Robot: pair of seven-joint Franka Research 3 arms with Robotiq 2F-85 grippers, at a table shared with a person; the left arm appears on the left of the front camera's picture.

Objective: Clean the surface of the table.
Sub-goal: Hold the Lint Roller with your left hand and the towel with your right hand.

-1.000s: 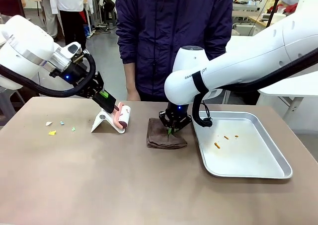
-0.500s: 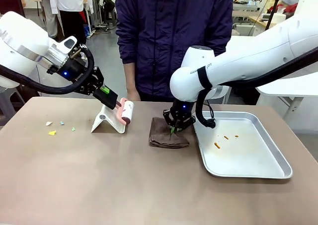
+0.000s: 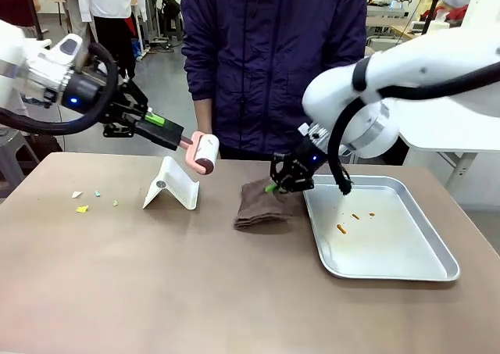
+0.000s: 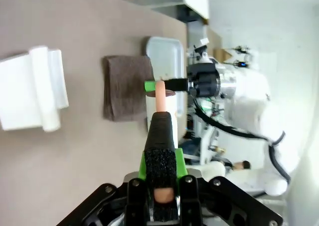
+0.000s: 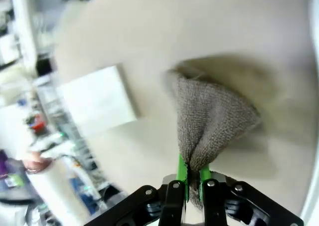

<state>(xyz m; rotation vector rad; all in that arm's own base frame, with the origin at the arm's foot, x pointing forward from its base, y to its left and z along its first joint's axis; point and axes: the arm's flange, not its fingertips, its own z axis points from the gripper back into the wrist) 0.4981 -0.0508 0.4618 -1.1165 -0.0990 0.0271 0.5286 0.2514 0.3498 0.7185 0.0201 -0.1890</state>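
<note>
My left fingers [image 3: 173, 134] clamp the lint roller [image 3: 205, 151], my right fingers [image 3: 275, 186] pinch the brown cloth [image 3: 262, 207] just left of the tray [image 3: 391, 277], over the surface [image 3: 195, 291] bearing it; pickup seems done, so next I should lift the cloth further and carry it right, over the tray.

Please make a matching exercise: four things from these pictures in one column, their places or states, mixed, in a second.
1. lint roller
2. brown cloth
3. metal tray
4. paper scraps

a. flat on the table, holds orange crumbs
b. held in the air by the left gripper
c. scattered near the table's left end
d. one edge pinched up by the right gripper

Pairs: 1-b, 2-d, 3-a, 4-c
</note>
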